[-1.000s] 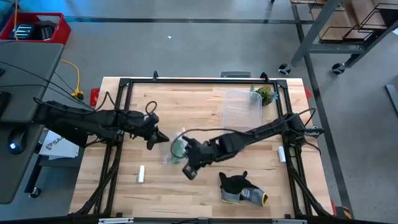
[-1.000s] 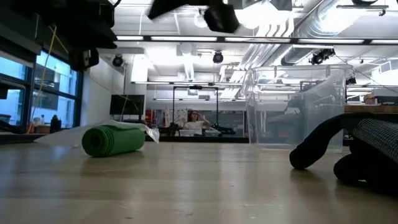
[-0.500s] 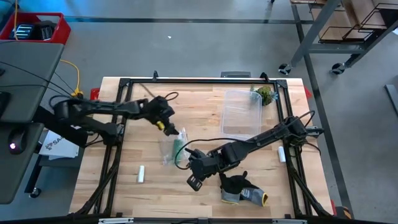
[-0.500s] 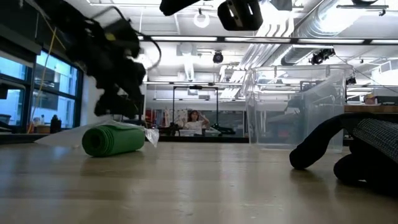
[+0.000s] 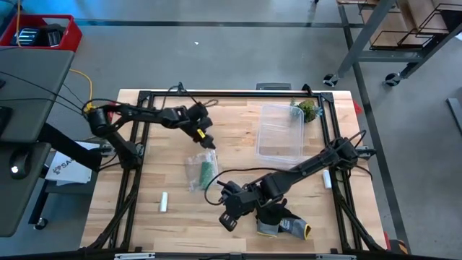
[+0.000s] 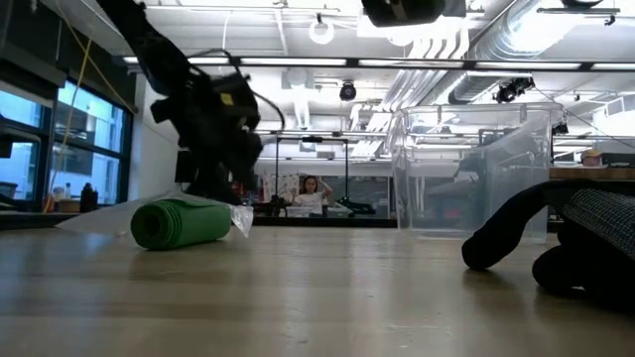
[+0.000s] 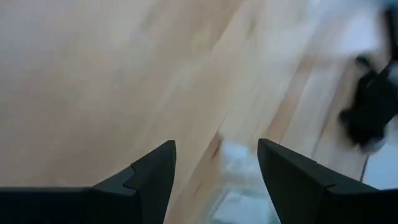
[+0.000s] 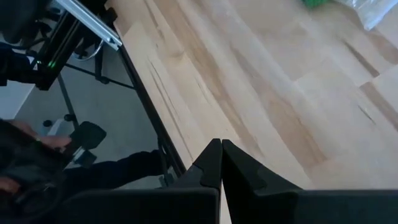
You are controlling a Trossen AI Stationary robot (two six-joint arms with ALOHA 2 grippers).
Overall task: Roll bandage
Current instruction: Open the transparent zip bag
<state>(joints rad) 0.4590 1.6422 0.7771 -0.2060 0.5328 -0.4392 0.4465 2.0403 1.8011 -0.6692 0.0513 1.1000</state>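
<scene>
Bandage (image 5: 206, 172) lies rolled up at centre frame, but you don't look finished: left gripper (image 5: 208, 141) spread just above it, right gripper (image 5: 228, 217) pressed together below.

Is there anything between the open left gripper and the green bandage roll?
Only clear wrapping. The left gripper, open, is just beyond the bandage, with the top of the wrapping between.

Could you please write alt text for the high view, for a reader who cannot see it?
From above, a green bandage lies rolled on a clear wrapper on a wooden table. The left gripper hangs just behind it with jaws open, and the right gripper sits shut near a dark glove. A clear tub stands farther back.
</scene>
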